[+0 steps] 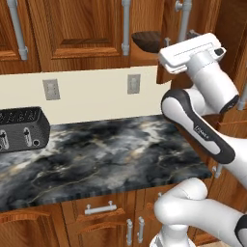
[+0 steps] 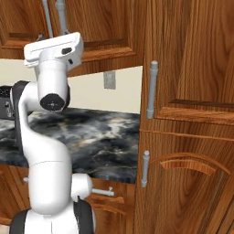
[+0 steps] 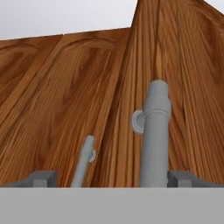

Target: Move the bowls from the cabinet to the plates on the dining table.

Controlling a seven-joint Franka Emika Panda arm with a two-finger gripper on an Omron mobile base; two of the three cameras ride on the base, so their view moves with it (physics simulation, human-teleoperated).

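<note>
Claw (image 3: 112, 179) open wide at the cabinet (image 3: 65, 100); grey bar handle (image 3: 155, 135) between its tips.

No readable words, numbers or brands are showing anywhere. A small grey marking is sitting on the arm's (image 1: 202, 128) dark joint cover in the left base view, but it is staying too tiny and blurred to make out.
</note>
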